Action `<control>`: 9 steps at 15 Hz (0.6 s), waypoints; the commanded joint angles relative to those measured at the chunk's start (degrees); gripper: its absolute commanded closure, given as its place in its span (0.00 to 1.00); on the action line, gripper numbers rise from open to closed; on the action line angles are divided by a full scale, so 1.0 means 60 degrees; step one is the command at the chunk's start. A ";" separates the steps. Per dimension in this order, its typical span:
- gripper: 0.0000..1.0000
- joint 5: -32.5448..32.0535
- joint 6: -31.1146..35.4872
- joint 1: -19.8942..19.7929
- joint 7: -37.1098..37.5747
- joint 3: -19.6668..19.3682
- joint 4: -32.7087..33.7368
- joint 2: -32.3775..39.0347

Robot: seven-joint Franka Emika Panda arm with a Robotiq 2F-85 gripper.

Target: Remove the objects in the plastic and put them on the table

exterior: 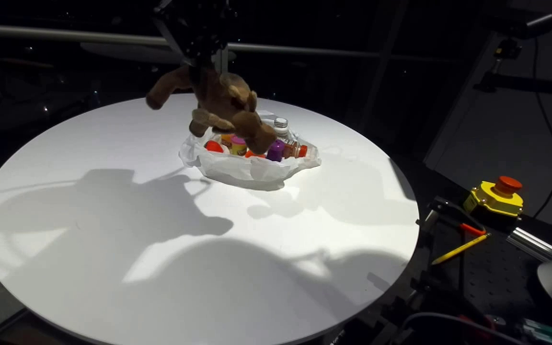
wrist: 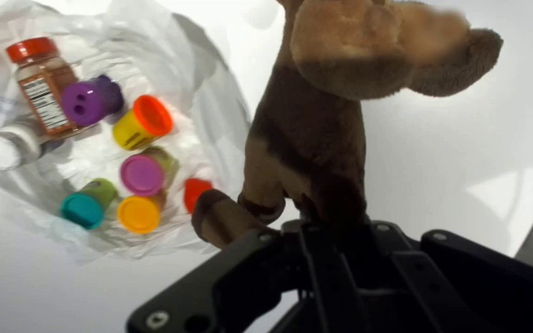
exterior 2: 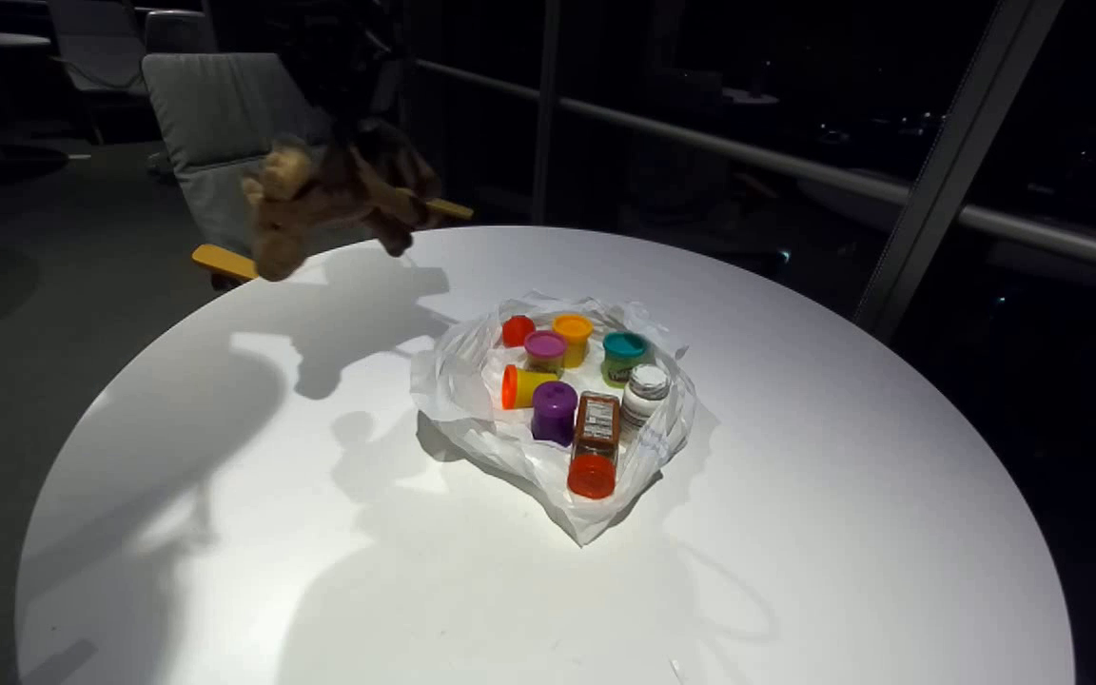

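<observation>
My gripper is shut on a brown plush animal and holds it in the air above the table; fingertips are hidden by the toy. The plush also hangs from the gripper in both exterior views. The open white plastic bag lies on the table. In it are a purple container, a red-capped spice bottle, a white bottle, a teal-lidded tub, a pink-lidded tub, an orange-yellow tub, a tipped yellow tub with orange lid and a red object.
The round white table carries the bag towards its far side in an exterior view. A yellow box with a red button and a pencil lie on a black surface beside it. A grey chair stands behind the table.
</observation>
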 commanded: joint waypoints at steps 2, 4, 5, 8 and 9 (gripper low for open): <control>0.92 0.0471 0.1000 0.0530 -0.0102 0.1158 -0.0832 0.0178; 0.92 0.0327 0.1460 0.0788 -0.0054 0.1320 -0.0941 0.0652; 0.92 0.0099 0.1739 0.0914 0.0047 0.1236 -0.0986 0.0949; 0.92 -0.0163 0.2412 0.1135 0.0074 0.0986 -0.1142 0.1481; 0.92 -0.0334 0.2628 0.1207 0.0213 0.0784 -0.1118 0.1683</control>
